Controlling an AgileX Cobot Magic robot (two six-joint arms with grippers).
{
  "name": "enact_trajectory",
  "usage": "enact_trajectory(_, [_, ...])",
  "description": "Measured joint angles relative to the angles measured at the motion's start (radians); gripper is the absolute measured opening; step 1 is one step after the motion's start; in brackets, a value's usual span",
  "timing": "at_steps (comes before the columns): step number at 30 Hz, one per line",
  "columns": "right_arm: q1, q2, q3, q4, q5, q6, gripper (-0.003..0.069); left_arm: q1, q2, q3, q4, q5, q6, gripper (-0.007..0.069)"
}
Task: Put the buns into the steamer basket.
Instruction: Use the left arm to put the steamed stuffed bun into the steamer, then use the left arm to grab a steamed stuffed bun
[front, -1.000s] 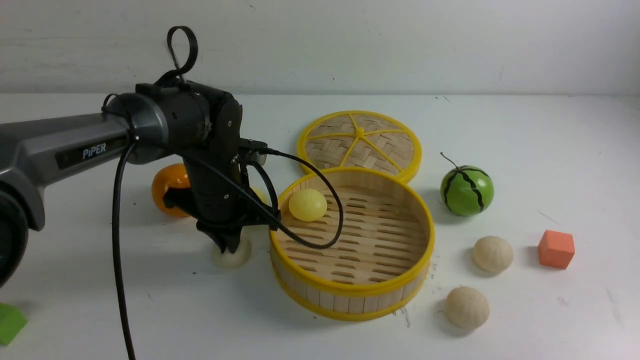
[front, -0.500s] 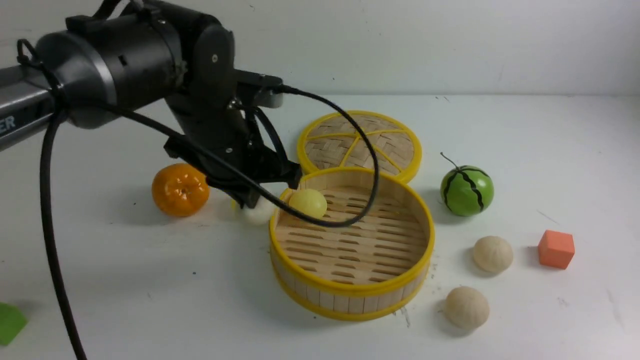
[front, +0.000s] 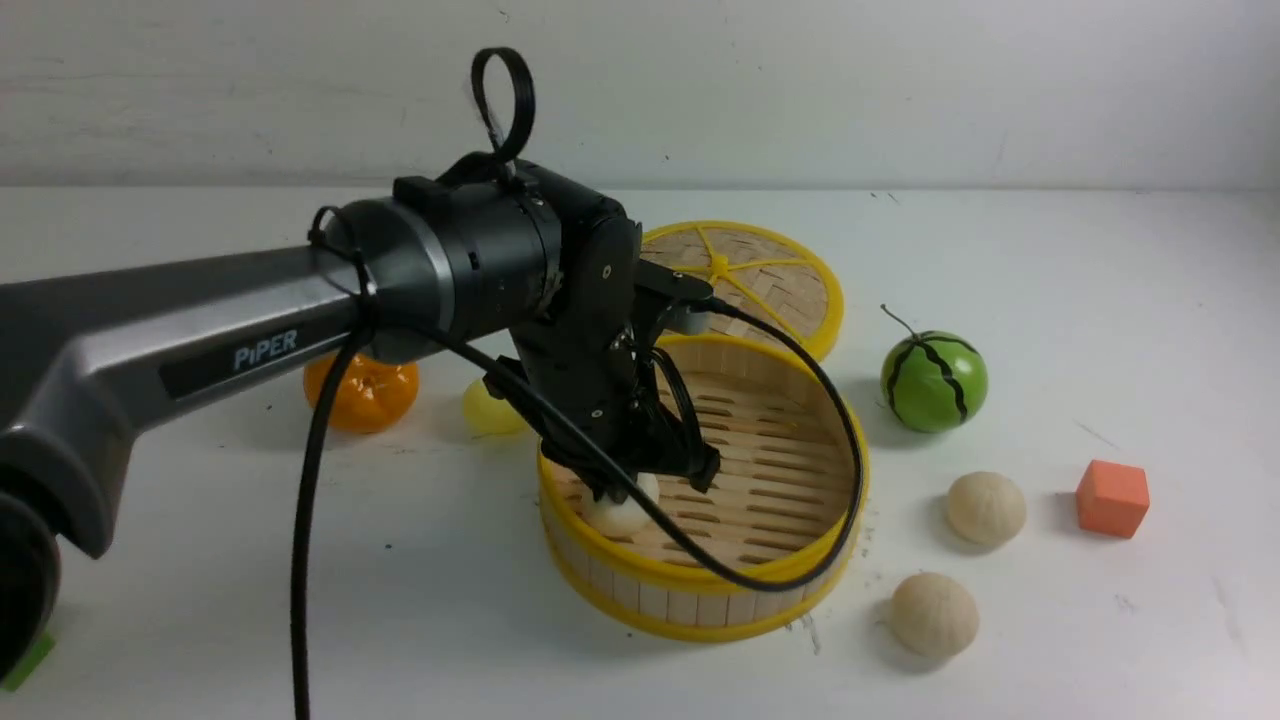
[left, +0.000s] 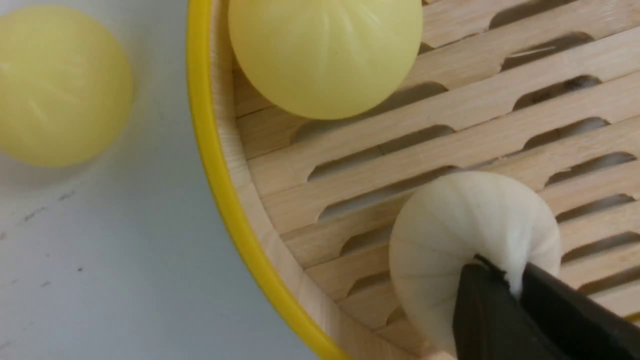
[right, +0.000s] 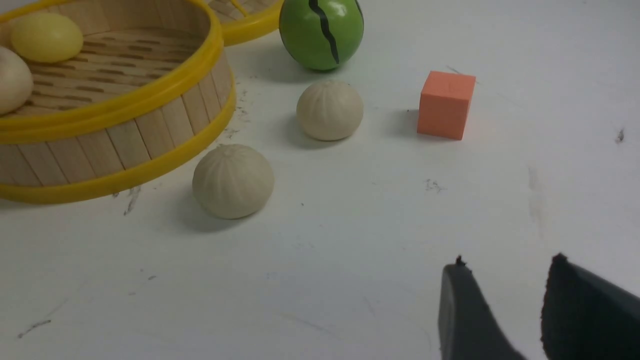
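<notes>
- While your left gripper (left: 501, 277) pinches the pleated bun (left: 440, 230), settle it on the slatted floor (left: 480, 137) before releasing.
- Your right gripper (right: 509, 261) stands open.

Slatted bamboo-wood steamer basket (front: 700, 606)

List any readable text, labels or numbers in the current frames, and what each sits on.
"PiPER": white letters on a black label on the grey-and-black left robot arm, front view.
No other text is readable: none shows on the round bamboo basket, the red-orange cube or the green striped ball.
</notes>
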Motion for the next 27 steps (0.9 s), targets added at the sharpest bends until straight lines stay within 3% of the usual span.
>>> enact_trajectory(6, [0.000, 0.000, 0.000, 0.000, 0.000, 0.000, 0.0241, 0.000, 0.002, -0.024, 0.000, 0.027, -0.008, 0.0379])
enact_trajectory(8, [0.000, 0.000, 0.000, 0.000, 0.000, 0.000, 0.0241, 0.000, -0.014, -0.055, 0.000, 0.063, -0.013, 0.0449])
enact_trajectory(10, [0.000, 0.000, 0.000, 0.000, 0.000, 0.000, 0.0241, 0.000, -0.034, -0.086, 0.009, 0.084, -0.014, 0.0474])
enact_trajectory(15, [0.000, 0.000, 0.000, 0.000, 0.000, 0.000, 0.0241, 0.043, -0.054, -0.199, 0.031, 0.145, -0.020, 0.0392])
enact_trajectory(16, [0.000, 0.000, 0.000, 0.000, 0.000, 0.000, 0.0241, 0.082, -0.036, -0.232, 0.025, 0.158, -0.020, 0.0325])
enact_trajectory(19, [0.000, 0.000, 0.000, 0.000, 0.000, 0.000, 0.0241, 0.156, 0.024, -0.284, 0.002, 0.169, -0.012, 0.0228])
enact_trajectory(22, [0.000, 0.000, 0.000, 0.000, 0.000, 0.000, 0.0241, 0.210, 0.097, -0.333, -0.021, 0.173, 0.013, 0.0209])
enact_trajectory(27, [0.000, 0.000, 0.000, 0.000, 0.000, 0.000, 0.0241, 0.230, 0.197, -0.412, -0.020, 0.174, 0.031, 0.0261])
